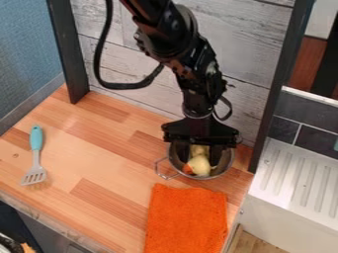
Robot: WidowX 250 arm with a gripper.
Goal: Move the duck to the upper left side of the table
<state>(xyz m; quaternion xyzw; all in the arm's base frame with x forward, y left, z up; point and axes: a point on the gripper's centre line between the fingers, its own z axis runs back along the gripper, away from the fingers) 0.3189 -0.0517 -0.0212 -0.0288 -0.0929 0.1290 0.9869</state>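
The pale yellow duck (199, 165), orange beak (188, 169) toward eight o'clock, sits in a metal pot (226, 159), the claw (198, 158) spread apart around it.

Pale yellow duck (199, 166), orange bill (188, 169) toward the wire handle (157, 169), inside a round metal pot (227, 162)

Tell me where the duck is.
In the camera view, the duck is right of center, in the metal pot by the gripper, beyond the orange towel.

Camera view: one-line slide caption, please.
Black gripper at the yellow duck in a metal pot; orange cloth and spatula on the wooden table.
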